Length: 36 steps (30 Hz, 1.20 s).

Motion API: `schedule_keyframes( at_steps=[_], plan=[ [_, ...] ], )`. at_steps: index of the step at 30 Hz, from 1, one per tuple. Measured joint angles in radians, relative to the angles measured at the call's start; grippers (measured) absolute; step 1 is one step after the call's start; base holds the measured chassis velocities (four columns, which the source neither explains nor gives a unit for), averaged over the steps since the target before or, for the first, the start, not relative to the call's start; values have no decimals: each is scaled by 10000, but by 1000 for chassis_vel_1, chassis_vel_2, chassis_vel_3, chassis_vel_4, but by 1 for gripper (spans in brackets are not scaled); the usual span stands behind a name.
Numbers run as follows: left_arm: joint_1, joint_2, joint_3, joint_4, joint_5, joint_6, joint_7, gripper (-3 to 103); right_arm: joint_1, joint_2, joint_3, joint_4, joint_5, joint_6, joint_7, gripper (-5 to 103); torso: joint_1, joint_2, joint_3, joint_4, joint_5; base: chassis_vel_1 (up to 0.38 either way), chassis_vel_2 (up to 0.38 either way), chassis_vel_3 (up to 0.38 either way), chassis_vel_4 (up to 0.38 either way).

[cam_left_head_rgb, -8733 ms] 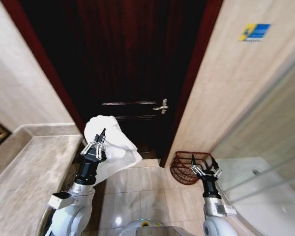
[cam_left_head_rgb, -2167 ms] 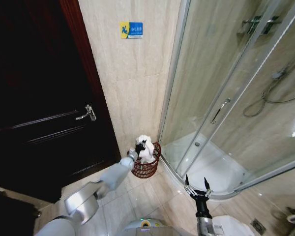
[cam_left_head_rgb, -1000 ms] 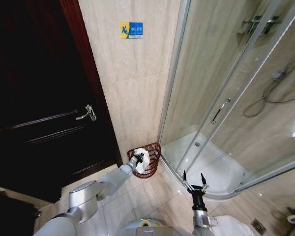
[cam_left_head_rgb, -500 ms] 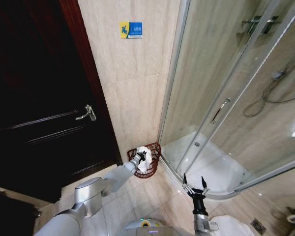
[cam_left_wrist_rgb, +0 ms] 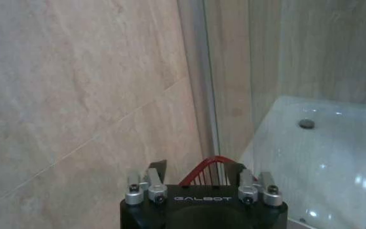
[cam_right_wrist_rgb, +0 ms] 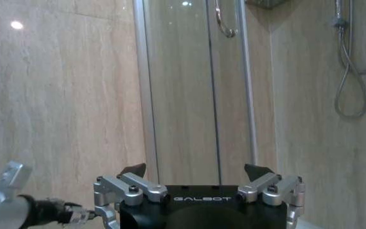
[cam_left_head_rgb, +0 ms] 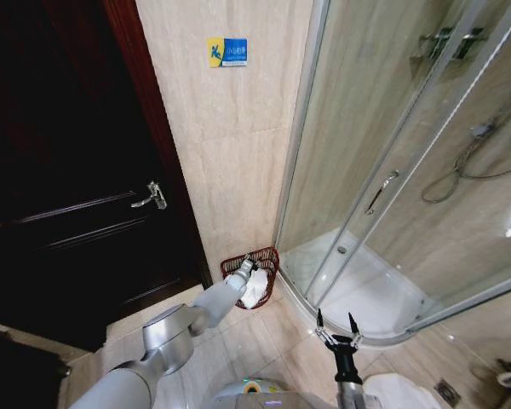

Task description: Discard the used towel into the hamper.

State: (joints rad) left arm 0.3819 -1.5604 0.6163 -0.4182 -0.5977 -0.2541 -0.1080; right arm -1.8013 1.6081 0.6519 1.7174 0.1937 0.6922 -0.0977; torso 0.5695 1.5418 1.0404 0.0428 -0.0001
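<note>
Left claw (cam_left_head_rgb: 244, 269) over hamper (cam_left_head_rgb: 264, 260) by the shower corner; towel (cam_left_head_rgb: 255, 290) inside, fingers spread, nothing held. Right claw (cam_left_head_rgb: 336, 325) idle, agape. Risk: withdrawing claw snags towel, tips hamper.

Hamper (cam_left_head_rgb: 264, 258) – dark reddish-brown open-weave wire, thin metal strands. Towel (cam_left_head_rgb: 254, 290) in it – white soft cloth, matt, crumpled. Left arm (cam_left_head_rgb: 196, 308) – smooth silver-grey shell, slight sheen. Left pincer (cam_left_wrist_rgb: 202, 177) – black matt housing with bright metal bolts. Right pincer (cam_right_wrist_rgb: 199, 171) – same black body, brushed silver metal knuckles, dark tips. Wall (cam_left_head_rgb: 230, 153) – beige stone-look tile, polished, faint veining. Door (cam_left_head_rgb: 60, 170) – dark red-brown wood, glossy varnish, with chrome handle (cam_left_head_rgb: 151, 196). Shower enclosure (cam_left_head_rgb: 392, 153) – clear glass, shiny metal frame. Shower tray (cam_left_head_rgb: 358, 285) – white, glossy. Floor (cam_left_head_rgb: 264, 349) – pale polished tile, reflective.
</note>
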Motion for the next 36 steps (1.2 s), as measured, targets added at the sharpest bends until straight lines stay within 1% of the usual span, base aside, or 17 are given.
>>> schedule_keyframes(
  at_steps=[5, 6, 8, 9, 11, 12, 15, 16, 20, 21, 24, 25, 27, 29, 32, 33, 36],
  plan=[
    [405, 681, -380, -706, 162, -440, 165, 79, -30, 0, 51, 207, 48, -215, 58, 100, 0, 0, 0, -1, -3, 0, 0, 0, 0],
    [597, 1082, -534, -1079, 371, -637, 250, 85, -73, 0, 68, 389, 105, -416, 156, 100, 1, 0, 1, 0, -4, 0, 0, 0, 0],
    [756, 1445, -680, -1460, 548, -740, 266, 85, -110, 0, 89, 562, 133, -612, 219, 100, 1, 0, 1, 4, 1, 0, 0, 0, 0],
    [1035, 1970, -899, -2233, 594, -715, 216, 90, -148, 0, 127, 803, 117, -864, 285, 100, 0, -1, 0, 6, 3, 0, 0, 0, 0],
    [1552, 2790, -1309, -3861, 223, -321, -7, 98, -207, 0, 188, 1287, 78, -1352, 368, 100, 1, 0, 0, 5, -3, 0, 0, 0, 0],
    [1552, 2790, -1309, -3861, 223, -321, -7, 98, -207, 0, 188, 1287, 78, -1352, 368, 100, 1, 0, 0, 5, -3, 0, 0, 0, 0],
    [2788, 4050, -2352, -7195, -721, 808, -526, 100, -369, -1, 172, 2164, 43, -2140, 384, 100, 1, 0, 0, -2, -6, 0, 0, 0, 0],
    [2788, 4050, -2352, -7195, -721, 808, -526, 100, -369, -1, 172, 2164, 43, -2140, 384, 100, 1, 0, 0, -2, -6, 0, 0, 0, 0],
    [4893, 5204, -4619, -10695, -1032, 1597, -1136, 100, -654, -1, 73, 3227, 23, -3155, 185, 100, -1, 1, -2, 3, 1, 0, 0, 0, 0],
    [4893, 5204, -4619, -10695, -1032, 1597, -1136, 100, -654, -1, 73, 3227, 23, -3155, 185, 100, -1, 1, -2, 3, 1, 0, 0, 0, 0],
    [6459, 5617, -6138, -12429, -965, 1862, -1154, 100, -704, -1, 169, 3894, 15, -3712, -81, 100, -1, 0, -1, 1, -4, 0, 0, 0, 0],
    [6459, 5617, -6138, -12429, -965, 1862, -1154, 100, -704, -1, 169, 3894, 15, -3712, -81, 100, -1, 0, -1, 1, -4, 0, 0, 0, 0],
    [7722, 5745, -7306, -13642, -435, 2057, -1087, 100, -682, -1, 247, 4514, -9, -4055, -222, 100, -1, 0, -1, 5, -2, 0, 0, 0, 0],
    [8163, 5699, -7757, -14058, -93, 2111, -1052, 100, -676, -1, 267, 4756, -12, -4151, -249, 100, -1, 0, 0, 2, -1, 0, 0, 0, 0],
    [9396, 5034, -9177, -15235, 770, 2297, -921, 100, -655, -1, 292, 5413, -14, -4411, -321, 100, -1, 1, -1, 2, -3, 0, 0, 0, 0],
    [9396, 5034, -9177, -15235, 770, 2297, -921, 100, -655, -1, 292, 5413, -14, -4411, -321, 100, -1, 1, -1, 2, -3, 0, 0, 0, 0],
    [10353, 4073, -10201, -16073, 1253, 2313, -578, 100, -618, -1, 261, 5707, -90, -4477, -332, 100, -1, 0, -1, 0, 0, 0, 0, 0, 0]
  ],
)
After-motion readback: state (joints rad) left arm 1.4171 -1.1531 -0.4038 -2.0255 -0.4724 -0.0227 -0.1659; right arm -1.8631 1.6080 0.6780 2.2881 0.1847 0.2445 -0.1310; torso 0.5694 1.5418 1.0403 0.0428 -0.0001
